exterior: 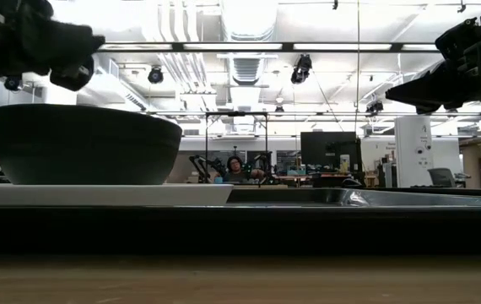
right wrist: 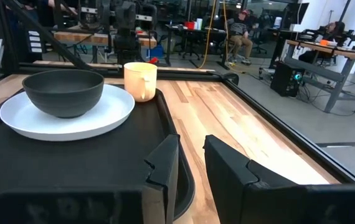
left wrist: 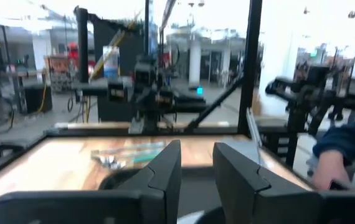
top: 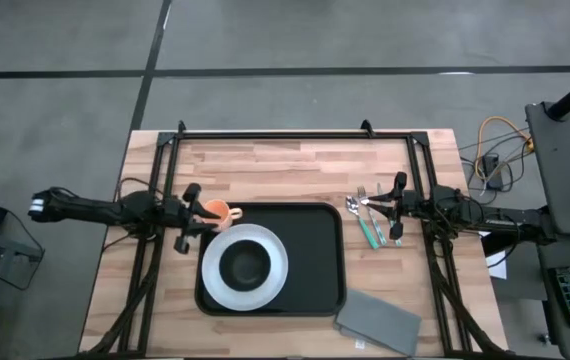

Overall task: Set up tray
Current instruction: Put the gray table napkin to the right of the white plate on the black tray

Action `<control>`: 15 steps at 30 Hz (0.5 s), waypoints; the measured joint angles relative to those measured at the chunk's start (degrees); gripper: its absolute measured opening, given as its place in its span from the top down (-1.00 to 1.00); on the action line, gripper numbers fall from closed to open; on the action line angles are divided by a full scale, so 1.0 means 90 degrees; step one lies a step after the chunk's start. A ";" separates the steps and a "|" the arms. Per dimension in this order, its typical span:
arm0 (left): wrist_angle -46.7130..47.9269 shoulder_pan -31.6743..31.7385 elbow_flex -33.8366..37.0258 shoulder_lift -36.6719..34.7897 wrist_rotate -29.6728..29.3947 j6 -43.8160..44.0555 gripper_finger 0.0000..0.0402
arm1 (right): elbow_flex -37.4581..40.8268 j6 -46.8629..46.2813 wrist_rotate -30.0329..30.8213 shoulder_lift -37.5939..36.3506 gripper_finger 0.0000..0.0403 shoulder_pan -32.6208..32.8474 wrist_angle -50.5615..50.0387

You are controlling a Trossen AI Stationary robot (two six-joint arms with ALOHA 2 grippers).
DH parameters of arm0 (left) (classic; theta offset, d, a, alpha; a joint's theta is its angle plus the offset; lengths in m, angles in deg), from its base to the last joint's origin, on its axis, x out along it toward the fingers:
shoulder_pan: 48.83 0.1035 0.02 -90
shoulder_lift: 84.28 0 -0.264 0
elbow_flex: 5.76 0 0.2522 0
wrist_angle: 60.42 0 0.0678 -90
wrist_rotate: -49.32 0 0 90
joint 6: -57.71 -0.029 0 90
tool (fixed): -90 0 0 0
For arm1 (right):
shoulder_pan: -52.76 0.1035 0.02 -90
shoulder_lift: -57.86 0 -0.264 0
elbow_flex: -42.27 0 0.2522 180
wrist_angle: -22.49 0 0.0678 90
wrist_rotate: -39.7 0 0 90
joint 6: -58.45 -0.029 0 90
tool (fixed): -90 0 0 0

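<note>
Both grippers slightly parted, empty: left gripper (top: 193,217) beside cup (top: 216,212) at tray (top: 315,250) corner, right gripper (top: 397,210) over cutlery (top: 369,222).

Bright ceiling lights (exterior: 249,17) glare overhead — left wrist view blurred, the others sharp.

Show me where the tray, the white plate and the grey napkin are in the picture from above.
tray (top: 317,255): high view, on the bare black floor right of the plate.
white plate (top: 275,262): high view, on its white right rim.
grey napkin (top: 378,321): high view, on the middle of the folded cloth.
</note>
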 joint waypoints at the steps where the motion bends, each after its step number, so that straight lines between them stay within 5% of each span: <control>1: 0.0018 0.0000 0.0000 -0.0087 0.0000 0.0009 0.63 | 0.0000 0.0000 0.0000 0.0000 0.66 -0.0001 0.0000; 15: 0.0615 -0.0004 0.0134 -0.1113 0.0360 -0.0082 0.63 | -0.0001 -0.0001 -0.0002 0.0000 0.66 0.0000 0.0000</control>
